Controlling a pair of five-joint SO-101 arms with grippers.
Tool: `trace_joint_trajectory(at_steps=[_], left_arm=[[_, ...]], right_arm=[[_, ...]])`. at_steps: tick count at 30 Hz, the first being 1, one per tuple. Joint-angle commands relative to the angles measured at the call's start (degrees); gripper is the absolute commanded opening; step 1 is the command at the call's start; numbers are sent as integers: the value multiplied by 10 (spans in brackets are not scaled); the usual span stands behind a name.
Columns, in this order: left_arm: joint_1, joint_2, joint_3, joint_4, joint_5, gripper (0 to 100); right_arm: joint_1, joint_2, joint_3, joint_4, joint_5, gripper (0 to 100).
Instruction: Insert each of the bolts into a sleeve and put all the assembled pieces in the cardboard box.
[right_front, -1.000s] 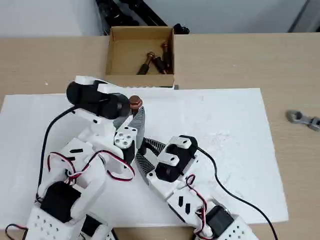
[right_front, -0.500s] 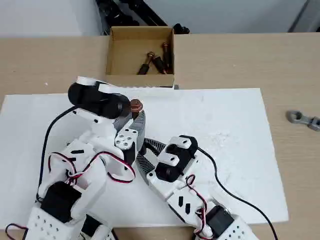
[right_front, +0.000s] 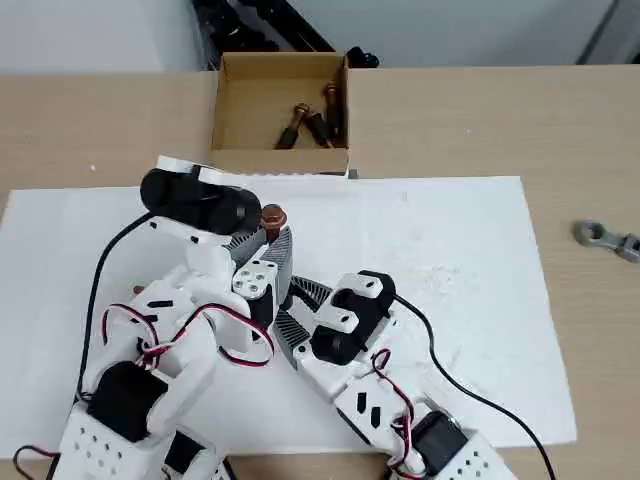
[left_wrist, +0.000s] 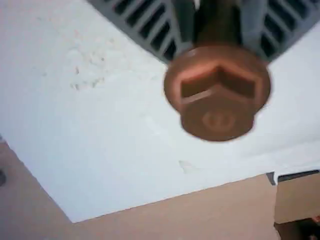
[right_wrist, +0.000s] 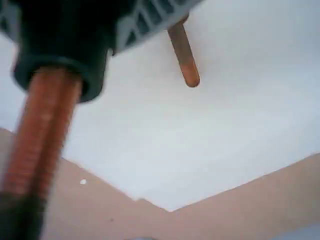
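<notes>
Light wooden table (right_front: 450, 120), bare along the far and right sides. Large white sheet (right_front: 460, 250) lies flat on it, covering most of the near half; corners square, edges parallel to the table's. Faint scuffs (right_front: 440, 272) right of the sheet's centre. Metal wrench (right_front: 605, 238) on bare wood, just off the sheet's right edge. Dark clutter (right_front: 255, 25) beyond the far edge, possibly cables.
</notes>
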Motion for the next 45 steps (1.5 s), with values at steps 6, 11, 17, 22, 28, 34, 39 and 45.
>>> trace_joint_trajectory(at_steps=[6,11,17,22,28,34,39,45], left_arm=[[1,-11,13,-10,4,6],[2,-11,17,-18,5,6],[2,-11,20,-21,4,22],[-1,-11,18,-19,5,115],[-2,-11,17,-2,5,196],[-22,-11,15,37,5,232],[-59,-11,-22,74,4,239],[-62,-9,-62,101,1,237]], right_arm=[[-1,-4,7,-14,5,2],[-1,-4,7,-13,5,2],[-1,-4,7,-13,5,2],[-1,-4,7,-13,5,2],[-1,-4,7,-13,5,2],[-1,-4,7,-13,5,2],[0,-3,7,-9,5,2],[14,-3,1,12,5,2]])
